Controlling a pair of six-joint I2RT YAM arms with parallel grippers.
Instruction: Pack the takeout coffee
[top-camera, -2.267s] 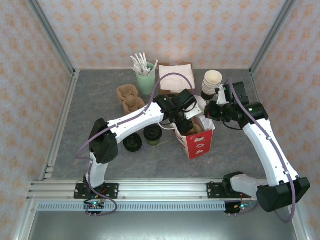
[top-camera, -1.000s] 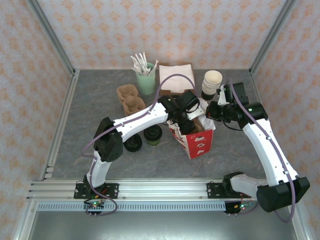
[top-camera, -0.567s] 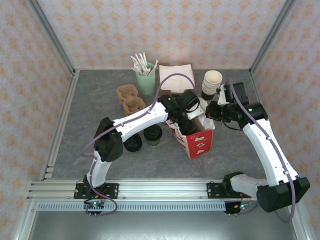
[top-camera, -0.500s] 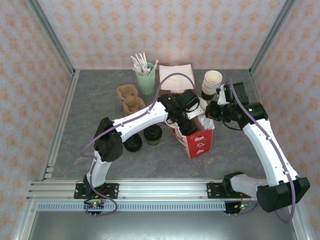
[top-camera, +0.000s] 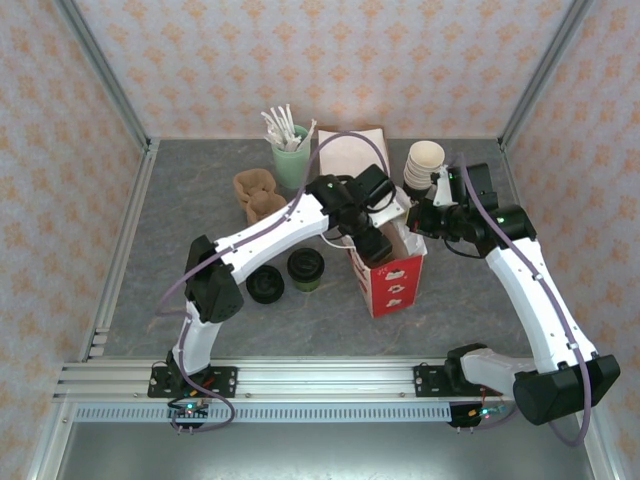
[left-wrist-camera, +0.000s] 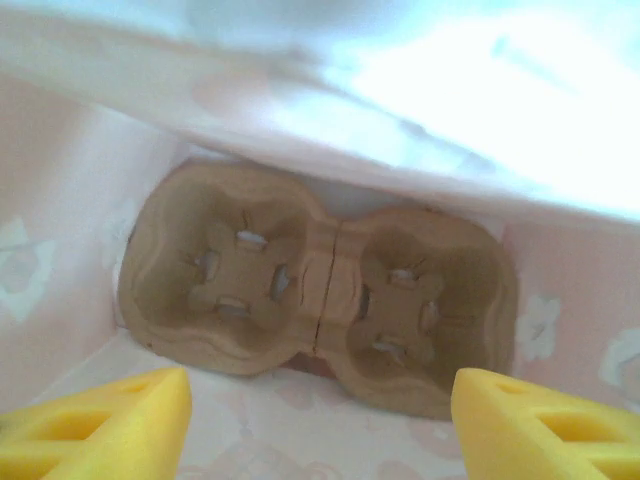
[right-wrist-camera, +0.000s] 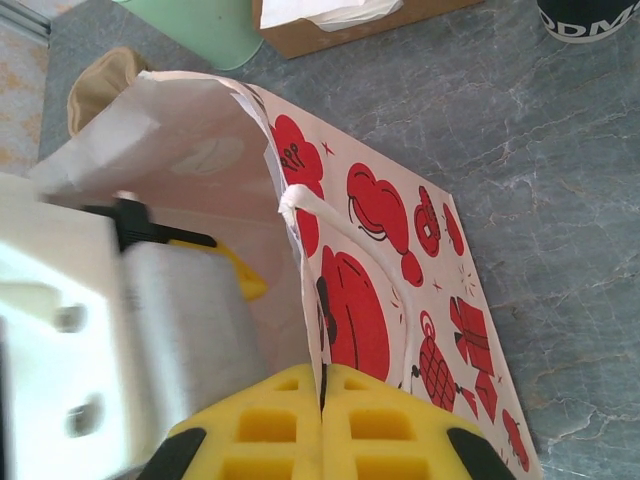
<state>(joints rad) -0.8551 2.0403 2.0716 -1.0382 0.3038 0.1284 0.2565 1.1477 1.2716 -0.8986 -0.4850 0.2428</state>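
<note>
From above, your left jaws hang over the open mouth of the paper bag (top-camera: 392, 278). The takeout coffee (top-camera: 306, 268) stands lidded on the counter (top-camera: 180, 220) to their left, apart from the bag. At the left wrist, those jaws gape wide above a cardboard carrier (left-wrist-camera: 320, 290) on the bag's floor. At the right wrist, your right jaws pinch the bag's rim.

Left arm (top-camera: 270, 228) reaches over the bag (top-camera: 392, 282); left gripper (left-wrist-camera: 320, 405) points down inside it, fingers wide apart (nothing held). Right gripper (right-wrist-camera: 322, 405) pinched tight on the bag's edge.
</note>
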